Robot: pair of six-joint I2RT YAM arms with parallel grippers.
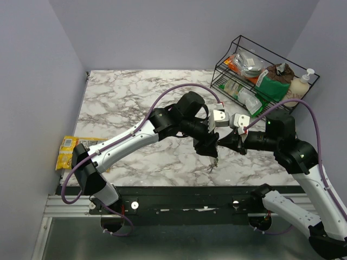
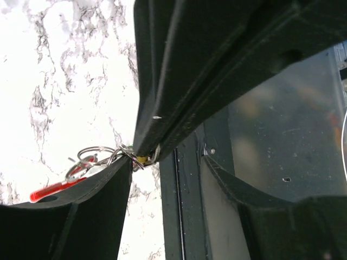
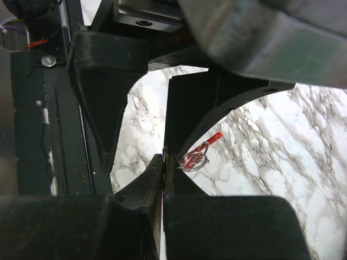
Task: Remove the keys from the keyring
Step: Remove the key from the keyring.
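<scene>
Step in hand: We judge that one arm holds the bunch while the other arm comes to take one part and pull it free.
Right end effector (image 3: pixel 164 172): Its jaws are narrow, pressed together on the keys (image 2: pixel 142 158), at what seems to be a small yellow head. We cannot tell exactly which key it is.
Left end effector (image 2: pixel 168 168): Its jaws stand wide and hold nothing. One finger tip is just beside the wire rings (image 2: pixel 92 154), perhaps touching them.
Place: The bunch hangs in the air between the two end effectors, above the worktop (image 1: pixel 124 103), near the middle of its front edge.
How to do it well: We would keep the right grip firm and bring the left jaws around the red body of the keyring (image 2: pixel 57 189), not around the thin rings. Then we would pull slowly and straight away from the right arm.
Look of the keyring: It is partly bright red and partly grey metal, and it sticks out sideways from the pinch.
Look of the keys: They are mostly hidden by the fingers. We see only the yellow spot and some tangled wire loops.
Risk: The thin loops may slip or twist.
</scene>
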